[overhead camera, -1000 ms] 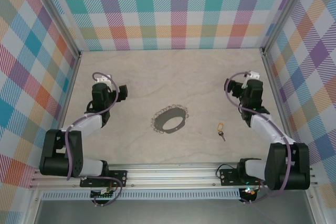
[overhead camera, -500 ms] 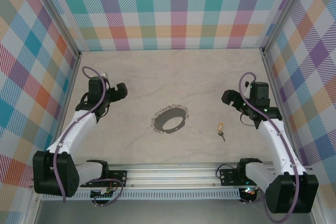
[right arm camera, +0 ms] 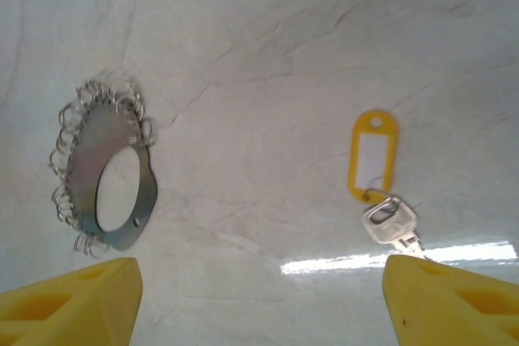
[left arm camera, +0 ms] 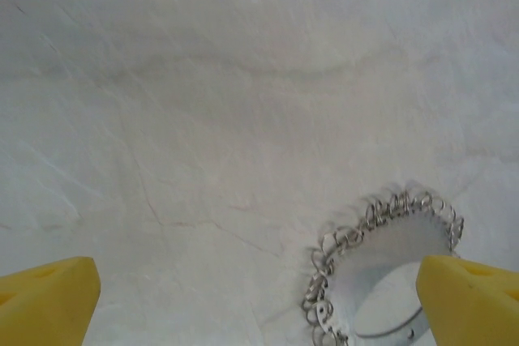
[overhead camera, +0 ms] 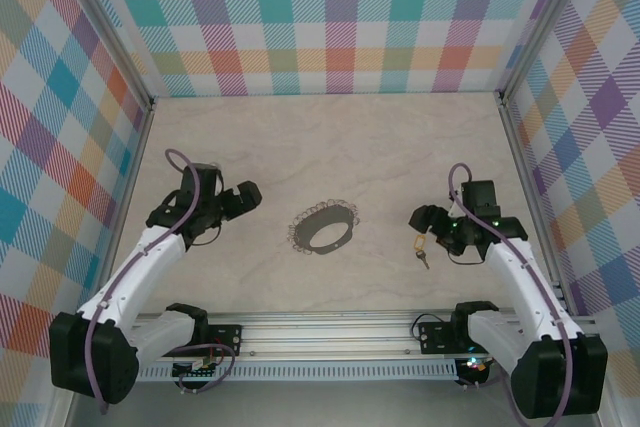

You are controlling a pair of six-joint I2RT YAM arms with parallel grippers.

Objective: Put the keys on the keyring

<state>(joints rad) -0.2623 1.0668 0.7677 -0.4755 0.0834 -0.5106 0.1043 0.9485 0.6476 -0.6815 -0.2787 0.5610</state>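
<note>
Two arms stand bolted to an aluminium rail point(overhead camera: 330, 332) at the near edge of the table point(overhead camera: 330, 147), each reaching forward and inward over the pale, marble-veined surface.

The right gripper point(overhead camera: 420, 219) has its fingers spread wide and holds nothing. In the right wrist view the gripper point(right arm camera: 259, 297) shows its yellow pads point(right arm camera: 73, 301) at the two lower corners with bare table between them. The key point(overhead camera: 424, 260) lies just on the near side of it in the overhead view. From the wrist the key point(right arm camera: 391, 224) is a small silver one, joined by a little loop to a yellow tag point(right arm camera: 373, 155) with a white label. Its blade runs down to the edge of the right-hand pad – whether they touch I cannot tell.

The left gripper point(overhead camera: 243, 195) is likewise parted wide and empty. In its wrist view the gripper point(left arm camera: 259, 305) has its yellow pads point(left arm camera: 49, 301) far apart at the frame's bottom corners.

Between the two grippers, well apart from the key, the keyring point(overhead camera: 303, 230) lies flat on the table – a grey plate ring fringed with small wire loops. It sits lower right in the left wrist view point(left arm camera: 357, 237), partly behind the right pad, and at the left of the right wrist view point(right arm camera: 89, 151).

Beyond, walls point(overhead camera: 320, 17) of bright plaid close the table in on three sides.
</note>
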